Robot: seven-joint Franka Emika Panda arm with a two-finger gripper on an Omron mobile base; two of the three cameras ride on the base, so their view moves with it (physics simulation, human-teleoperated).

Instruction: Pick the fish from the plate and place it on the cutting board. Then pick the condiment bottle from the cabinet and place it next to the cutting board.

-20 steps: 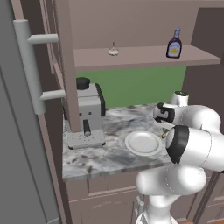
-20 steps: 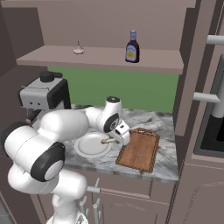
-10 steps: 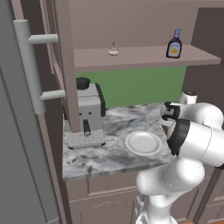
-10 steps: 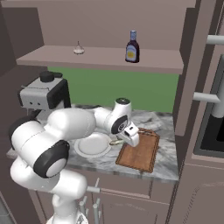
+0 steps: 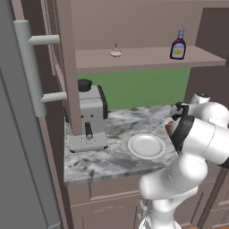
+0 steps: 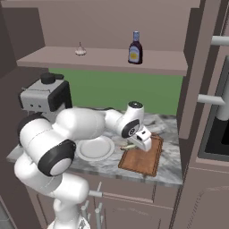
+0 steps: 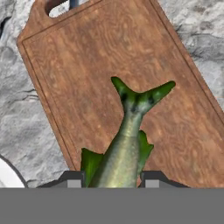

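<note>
Fish held over the cutting board

The jaws are clamped on the fish [image 7: 127,144], its tail pointing out above the cutting board [image 7: 87,74]. The white plate [image 6: 95,149] sits bare just beside the board on the countertop [image 5: 98,156]; the condiment bottle [image 6: 135,48] stands on the cabinet [image 6: 107,60] shelf.

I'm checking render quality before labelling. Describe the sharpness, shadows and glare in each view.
Left base view: soft, flat light, no glare on the plate. Right base view: mildly blurred, faint shade under the end effector on the cutting board. Hand view: wood grain fairly crisp, fish smeared near the fingertips, no cast shadow visible.
</note>
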